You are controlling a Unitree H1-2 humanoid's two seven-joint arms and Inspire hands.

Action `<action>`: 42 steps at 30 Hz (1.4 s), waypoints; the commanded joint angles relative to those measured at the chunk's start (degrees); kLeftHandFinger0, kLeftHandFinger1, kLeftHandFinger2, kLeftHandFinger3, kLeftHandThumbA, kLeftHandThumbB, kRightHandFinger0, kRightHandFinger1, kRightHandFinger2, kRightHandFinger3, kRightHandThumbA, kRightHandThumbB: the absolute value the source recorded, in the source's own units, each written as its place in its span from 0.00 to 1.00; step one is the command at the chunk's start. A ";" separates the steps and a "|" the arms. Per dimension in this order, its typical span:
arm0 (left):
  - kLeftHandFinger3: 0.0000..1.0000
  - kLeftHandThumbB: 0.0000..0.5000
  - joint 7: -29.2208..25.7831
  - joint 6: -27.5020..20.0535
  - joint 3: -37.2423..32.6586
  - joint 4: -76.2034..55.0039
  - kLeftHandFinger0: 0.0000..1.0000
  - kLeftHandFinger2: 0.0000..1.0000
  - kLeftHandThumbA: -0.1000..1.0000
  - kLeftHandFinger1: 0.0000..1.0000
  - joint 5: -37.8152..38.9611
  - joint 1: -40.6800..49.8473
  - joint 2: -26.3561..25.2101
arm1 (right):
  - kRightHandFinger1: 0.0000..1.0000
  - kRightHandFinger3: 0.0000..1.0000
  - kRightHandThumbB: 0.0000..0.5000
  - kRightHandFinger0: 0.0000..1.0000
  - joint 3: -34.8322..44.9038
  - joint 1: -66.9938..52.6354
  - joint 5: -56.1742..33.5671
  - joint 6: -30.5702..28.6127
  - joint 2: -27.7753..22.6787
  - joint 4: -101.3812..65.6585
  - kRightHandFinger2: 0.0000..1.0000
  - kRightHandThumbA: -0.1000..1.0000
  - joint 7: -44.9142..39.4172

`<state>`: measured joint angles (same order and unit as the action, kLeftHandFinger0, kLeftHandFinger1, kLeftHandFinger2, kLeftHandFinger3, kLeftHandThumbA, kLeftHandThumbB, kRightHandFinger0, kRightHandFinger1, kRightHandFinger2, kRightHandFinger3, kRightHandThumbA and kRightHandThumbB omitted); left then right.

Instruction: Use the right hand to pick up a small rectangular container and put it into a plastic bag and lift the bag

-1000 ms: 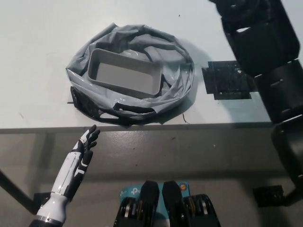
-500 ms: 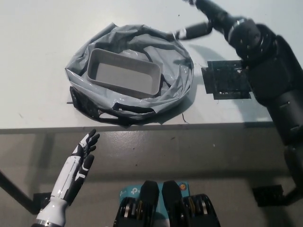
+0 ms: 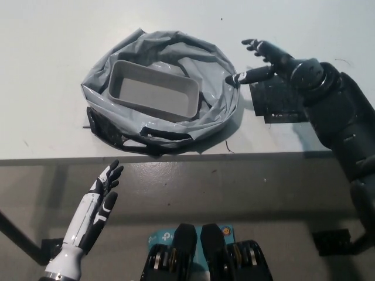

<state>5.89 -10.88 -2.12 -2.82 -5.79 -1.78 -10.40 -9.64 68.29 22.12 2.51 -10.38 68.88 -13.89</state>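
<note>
The small grey rectangular container (image 3: 153, 90) is seen lying inside the crumpled grey plastic bag (image 3: 217, 105). The black right hand (image 3: 263, 60), fingers spread and empty, is held just right of it, above a black patch (image 3: 281, 100). The white left hand (image 3: 102, 190) is rested open, near left.

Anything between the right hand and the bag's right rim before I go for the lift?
Nothing visible. The right hand is open beside the plastic bag, one of its fingers near the rim. The container already sits inside. The left hand rests below the table edge.

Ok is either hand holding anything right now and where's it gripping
Nothing is held. The right hand is open beside the plastic bag, and the left hand rests open below the table edge.
</note>
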 commanded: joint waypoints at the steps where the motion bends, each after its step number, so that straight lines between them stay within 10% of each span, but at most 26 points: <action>1: 1.00 0.52 -0.07 -1.56 0.44 -1.91 1.00 1.00 0.97 1.00 0.14 -0.11 -0.68 | 1.00 1.00 1.00 1.00 2.13 4.69 -4.00 -2.20 0.56 2.24 1.00 0.88 2.82; 23: 1.00 0.45 -0.10 -0.72 0.28 -2.75 1.00 1.00 0.90 1.00 -1.08 0.00 -0.83 | 1.00 1.00 0.95 1.00 18.74 6.09 -21.11 4.60 4.33 6.07 1.00 0.75 -5.70; 42: 1.00 0.46 0.09 -1.32 0.26 -2.55 1.00 1.00 0.92 1.00 -0.88 -0.76 -1.16 | 1.00 1.00 0.72 1.00 11.75 4.25 -15.92 6.33 3.92 9.11 1.00 0.78 -3.77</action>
<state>5.90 -10.80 -2.11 -3.68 -6.42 -1.89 -10.70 5.23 69.40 4.30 8.15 -5.91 78.10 -17.88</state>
